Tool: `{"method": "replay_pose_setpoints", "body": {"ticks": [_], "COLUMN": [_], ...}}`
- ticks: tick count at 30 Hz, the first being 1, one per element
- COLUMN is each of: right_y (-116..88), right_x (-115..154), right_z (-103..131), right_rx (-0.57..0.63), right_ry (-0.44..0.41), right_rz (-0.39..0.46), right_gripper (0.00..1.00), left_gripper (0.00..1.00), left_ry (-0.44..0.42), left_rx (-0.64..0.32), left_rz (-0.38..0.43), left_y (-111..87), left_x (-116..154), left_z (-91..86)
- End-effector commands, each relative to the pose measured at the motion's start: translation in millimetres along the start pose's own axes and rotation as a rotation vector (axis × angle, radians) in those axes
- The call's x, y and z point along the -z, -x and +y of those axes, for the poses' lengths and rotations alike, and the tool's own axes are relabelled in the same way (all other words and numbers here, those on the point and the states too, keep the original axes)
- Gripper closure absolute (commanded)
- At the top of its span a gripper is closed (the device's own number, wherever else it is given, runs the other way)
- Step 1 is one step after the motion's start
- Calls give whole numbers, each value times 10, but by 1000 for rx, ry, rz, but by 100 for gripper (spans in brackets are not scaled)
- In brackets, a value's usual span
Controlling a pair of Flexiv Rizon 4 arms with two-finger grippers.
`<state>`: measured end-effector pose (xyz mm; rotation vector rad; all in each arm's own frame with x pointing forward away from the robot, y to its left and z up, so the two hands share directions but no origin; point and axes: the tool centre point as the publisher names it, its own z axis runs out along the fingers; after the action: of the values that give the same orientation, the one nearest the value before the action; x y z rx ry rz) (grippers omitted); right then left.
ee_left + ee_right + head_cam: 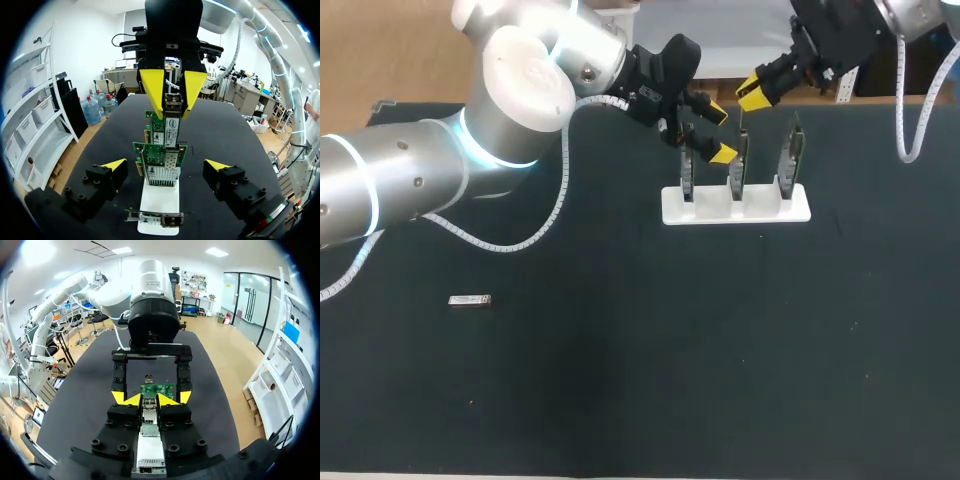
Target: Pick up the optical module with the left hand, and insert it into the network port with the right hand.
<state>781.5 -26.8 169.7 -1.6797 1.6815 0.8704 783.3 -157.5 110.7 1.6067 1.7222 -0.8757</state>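
Matte black table [620, 400]: one white rack [670, 212] holding three upright green cards [687, 178]. The right gripper [150, 399] pinches one boxy metal optical module [148, 416] over the cards, and the left gripper [166, 165] is spread. A second module [470, 300] lies flat at the rack's 8 o'clock.

Three cards [738, 170] are counted, stood in one white stand [700, 212]. Two modules are counted: a loose module [470, 300] on the one surface [620, 380] and a held module [173, 102] in the right gripper [173, 114]. Two grippers are seen, the left gripper [720, 133] included.
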Motion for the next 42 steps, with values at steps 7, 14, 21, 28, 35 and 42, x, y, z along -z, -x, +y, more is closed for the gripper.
{"method": "replay_pose_setpoints", "body": {"ticks": [7, 14, 21, 28, 35, 42], "right_y": [-21, 10, 32, -1, -48, -49], "right_x": [-20, 6, 31, 11, -29, -19], "right_z": [28, 41, 54, 38, 31, 22], "right_rx": [-7, 7, 42, 33, 5, 2], "right_ry": [-1, -13, -25, -16, 10, -1], "right_rz": [-2, -6, -23, -23, -18, -19], "right_gripper": [100, 100, 100, 100, 100, 100], "left_gripper": [0, 0, 0, 0, 0, 0], "left_ry": [1, 1, 1, 1, 1, 1], "left_rx": [2, 2, 2, 2, 2, 2], "left_rz": [4, 4, 4, 4, 4, 4], "left_y": [7, 7, 7, 7, 7, 7], "left_x": [7, 7, 7, 7, 7, 7], "left_z": [-9, -9, -9, -9, -9, -9]}}
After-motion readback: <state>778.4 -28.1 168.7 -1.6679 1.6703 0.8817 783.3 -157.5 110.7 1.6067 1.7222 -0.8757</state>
